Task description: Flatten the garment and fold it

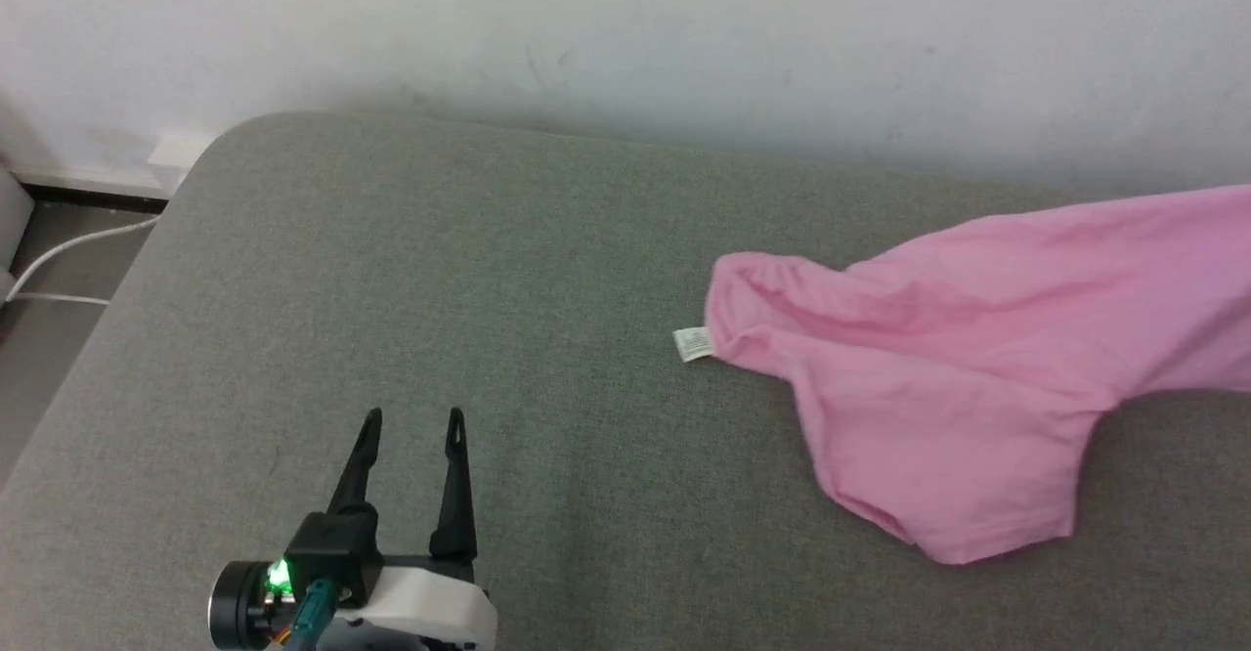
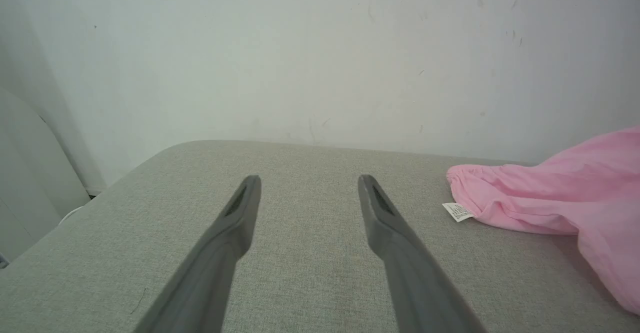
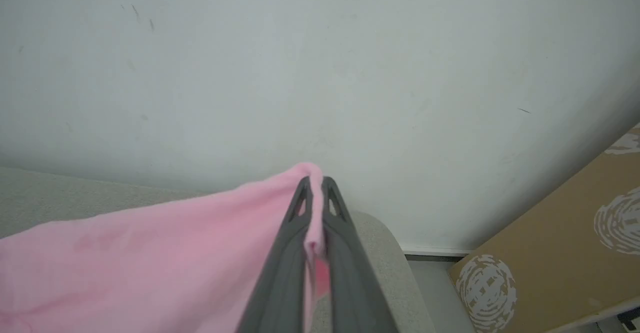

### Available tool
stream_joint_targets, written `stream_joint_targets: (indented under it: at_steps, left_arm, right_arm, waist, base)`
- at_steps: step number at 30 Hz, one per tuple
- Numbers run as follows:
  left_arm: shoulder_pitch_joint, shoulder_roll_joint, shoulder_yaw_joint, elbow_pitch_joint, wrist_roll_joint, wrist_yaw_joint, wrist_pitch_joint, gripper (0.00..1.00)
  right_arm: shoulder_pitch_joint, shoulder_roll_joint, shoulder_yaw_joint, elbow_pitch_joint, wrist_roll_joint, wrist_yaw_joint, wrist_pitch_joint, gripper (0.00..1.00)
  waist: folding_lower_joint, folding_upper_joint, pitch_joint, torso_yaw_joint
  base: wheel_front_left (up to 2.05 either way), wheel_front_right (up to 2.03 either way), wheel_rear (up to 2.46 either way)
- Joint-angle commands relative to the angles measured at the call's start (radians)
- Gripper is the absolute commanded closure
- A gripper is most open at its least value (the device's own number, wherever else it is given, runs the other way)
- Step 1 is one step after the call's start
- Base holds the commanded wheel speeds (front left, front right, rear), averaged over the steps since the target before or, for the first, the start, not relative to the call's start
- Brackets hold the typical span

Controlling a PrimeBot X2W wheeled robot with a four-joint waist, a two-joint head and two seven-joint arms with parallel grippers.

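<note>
Quick look at where the fold job stands. The pink T-shirt [image 1: 938,368] is on the right half of the grey cloth-covered bench [image 1: 391,270], bunched up and nowhere near flat. One end lies crumpled on the bench with the little white label [image 1: 694,343] poking out of its seam. The other end stretches up and off toward the right, and the shadow under it says that part is off the surface.

That's because the right tool [image 3: 316,180] has its two fingers pressed together on a thin fold of the pink cloth [image 3: 150,253]. From there the fabric drapes away and down to the bench. My guess is it pinched an edge so it can pull the shirt taut and drag out the wrinkles.

The left tool [image 1: 413,418] hangs high over bare bench with its fingers wide apart and nothing between them, well apart from the shirt. In its own wrist view the left tool [image 2: 308,180] points at the wall [image 2: 300,48], with the T-shirt [image 2: 550,198] and label [image 2: 457,211] off to one side. I reckon it's kept open so it can take the crumpled end by the label.

So it's early days: flattening has barely begun and there's no fold yet. With thin fabric and only one pinch point, I'd worry about it slipping or just roping up.
</note>
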Motion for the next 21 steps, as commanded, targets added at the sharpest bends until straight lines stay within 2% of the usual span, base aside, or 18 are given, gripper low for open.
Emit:
stream_joint_targets:
  at_steps: [1, 9, 10, 11, 17, 21]
  left_arm:
    - [-0.020, -0.005, 0.002, 0.001, -0.002, -0.011, -0.005, 0.00]
    - [-0.055, -0.021, -0.002, 0.005, 0.001, -0.029, -0.005, 0.00]
    - [-0.059, -0.023, -0.002, 0.006, 0.002, -0.030, -0.005, 0.00]
    - [-0.062, -0.025, -0.002, 0.007, 0.002, -0.031, -0.005, 0.00]
    - [-0.070, -0.032, -0.001, 0.022, -0.001, -0.039, -0.005, 0.00]
    - [-0.067, -0.034, 0.009, 0.029, -0.001, -0.043, -0.005, 0.00]
  right_arm:
    - [-0.028, -0.014, -0.032, 0.034, -0.036, -0.001, -0.022, 1.00]
    - [-0.074, -0.008, -0.136, 0.250, -0.192, -0.001, -0.075, 1.00]
    - [-0.076, 0.000, -0.142, 0.274, -0.202, -0.001, -0.078, 0.20]
    - [-0.080, 0.009, -0.151, 0.295, -0.208, -0.001, -0.084, 0.00]
    - [-0.095, 0.055, -0.146, 0.360, -0.208, -0.001, -0.145, 0.00]
    - [-0.108, 0.082, -0.100, 0.377, -0.185, -0.001, -0.209, 0.00]
  waist:
    - [0.0000, 0.0000, 0.015, 0.006]
    - [0.0000, 0.0000, 0.074, 0.032]
    - [0.0000, 0.0000, 0.078, 0.033]
    - [0.0000, 0.0000, 0.082, 0.033]
    - [0.0000, 0.0000, 0.079, 0.021]
    - [0.0000, 0.0000, 0.052, -0.007]
  base:
    - [0.00, 0.00, 0.00]
    - [0.00, 0.00, 0.00]
    - [0.00, 0.00, 0.00]
    - [0.00, 0.00, 0.00]
    - [0.00, 0.00, 0.00]
    - [0.00, 0.00, 0.00]
